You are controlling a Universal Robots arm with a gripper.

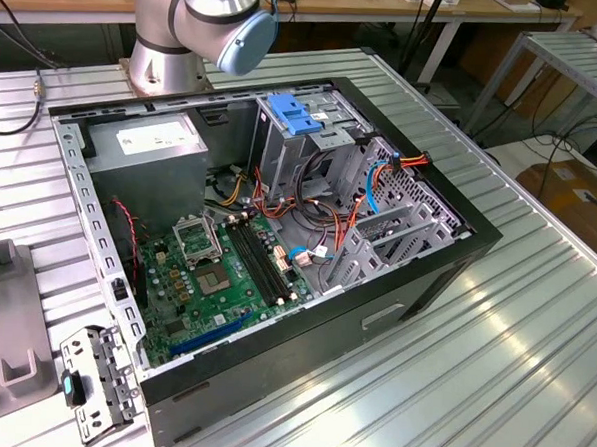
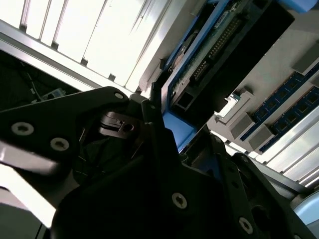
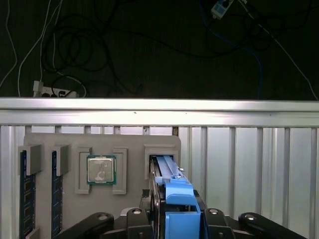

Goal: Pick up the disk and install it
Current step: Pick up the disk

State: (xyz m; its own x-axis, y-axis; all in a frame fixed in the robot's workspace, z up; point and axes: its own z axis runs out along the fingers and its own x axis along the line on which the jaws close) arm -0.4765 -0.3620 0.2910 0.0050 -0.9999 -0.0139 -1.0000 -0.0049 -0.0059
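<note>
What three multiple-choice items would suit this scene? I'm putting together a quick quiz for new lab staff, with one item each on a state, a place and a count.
1. The computer case is:
A. closed
B. upside down
C. open, with the motherboard exposed

2. Where is the disk?
A. inside the case
B. in a slot of the grey holder, next to the processor chip
C. on the floor

3. How many blue memory sticks sit in that holder?
A. two
B. none
C. five

Key:
1. C, because the exterior view looks straight onto the board.
2. B, because the first wrist view shows the disk's blue rail rising from the slot beside the chip.
3. A, because two blue sticks sit side by side.
</note>
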